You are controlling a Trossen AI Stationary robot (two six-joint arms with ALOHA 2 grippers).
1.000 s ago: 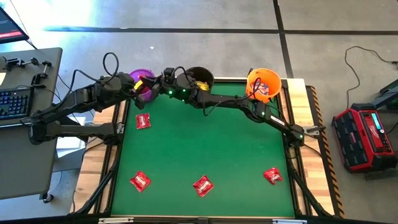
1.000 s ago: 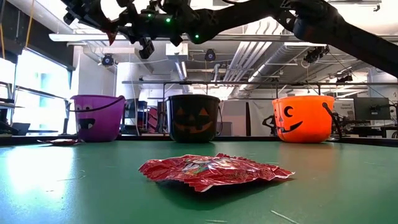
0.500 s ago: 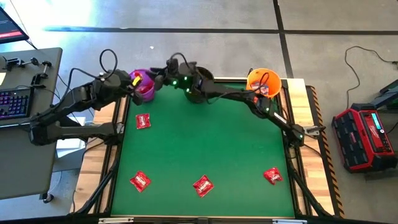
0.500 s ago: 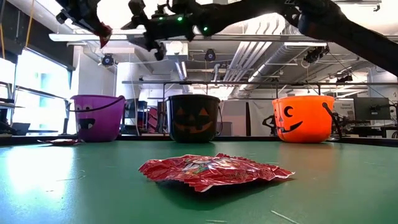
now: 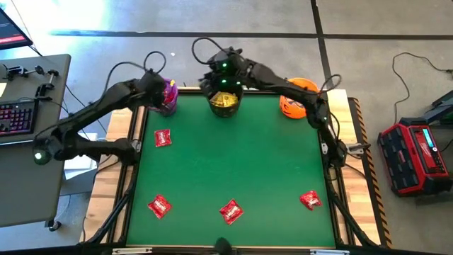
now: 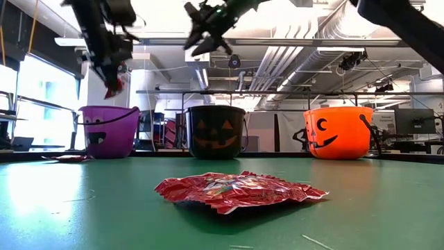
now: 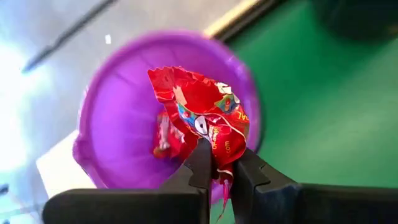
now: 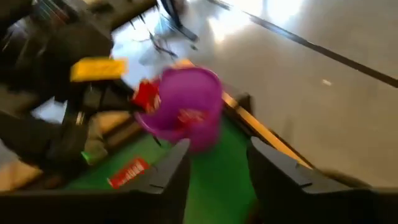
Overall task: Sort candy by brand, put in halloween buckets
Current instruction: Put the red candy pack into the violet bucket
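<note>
**Red packet hanging over the purple bucket**

The left gripper (image 7: 217, 168) is pinching a glossy red packet (image 7: 202, 115) by its lower edge, jaws clamped on the crinkled wrapper, which is showing blue, white and yellow printing on its face. It is hanging directly above the open mouth of the purple bucket (image 5: 167, 98), where another red packet (image 7: 166, 135) is already lying inside. From table height, the held packet is dangling above the purple pail's rim.

The right gripper (image 8: 217, 165) is hovering high above the black bucket (image 5: 225, 103), its fingers standing apart with nothing between them. Yellow packets (image 5: 225, 101) are lying inside that bucket. The orange bucket (image 5: 297, 97), marked with a dark face, is sitting at the far right corner, partly under the right arm.

Four more red packets are lying flat on the green table (image 5: 233, 163): one near the purple bucket (image 5: 163, 137) and three along the near edge (image 5: 160, 206) (image 5: 231, 210) (image 5: 310, 200).
</note>
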